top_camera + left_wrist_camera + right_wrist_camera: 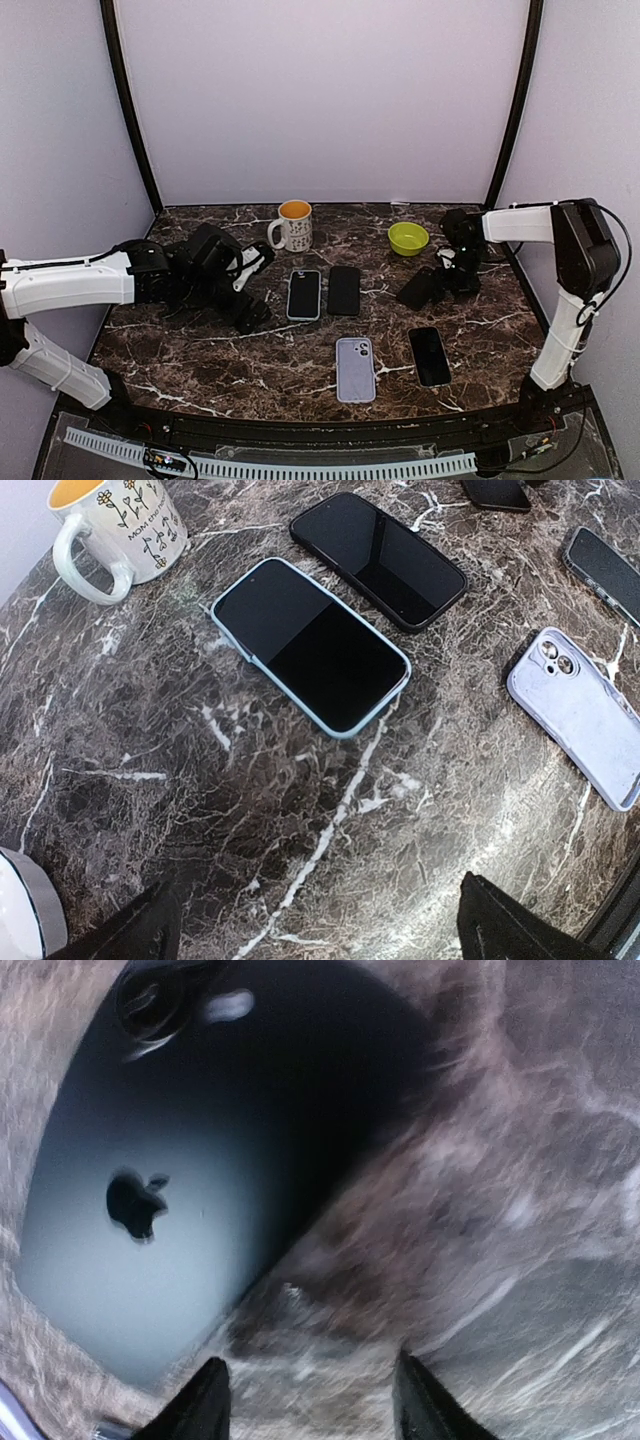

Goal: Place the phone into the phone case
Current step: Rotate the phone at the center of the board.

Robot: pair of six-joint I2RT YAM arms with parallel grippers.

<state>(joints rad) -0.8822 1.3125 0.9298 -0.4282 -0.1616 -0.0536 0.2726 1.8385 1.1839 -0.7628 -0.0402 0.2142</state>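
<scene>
The marble table [200, 370] carries 5 phone-shaped slabs. Near the back edge stand a white mug [291, 226] [110, 530] and, further right, a green bowl [408, 238]. In the middle, a phone in a pale blue case [304, 294] [310, 645] and a black one [344, 290] [380, 560] lie screen up, side by side, long axes running front to back. Toward the front edge lie a lilac case [355, 369] [580, 715], back up with its lenses at the far end, and to its right a dark slab with a grey rim [430, 356] [605, 565]; I cannot tell whether either is empty.

The phone [416, 288] [150, 1210] lies toward the right edge, just in front of the bowl, back up with its logo showing. Its long axis slants from front-left to back-right.

The right claw [448, 287] [310, 1405] sits low beside the phone's right side, fingers partly apart over bare marble, holding nothing. The left claw [258, 288] [320, 940] gapes wide, left of the blue-cased phone, also holding nothing.
</scene>
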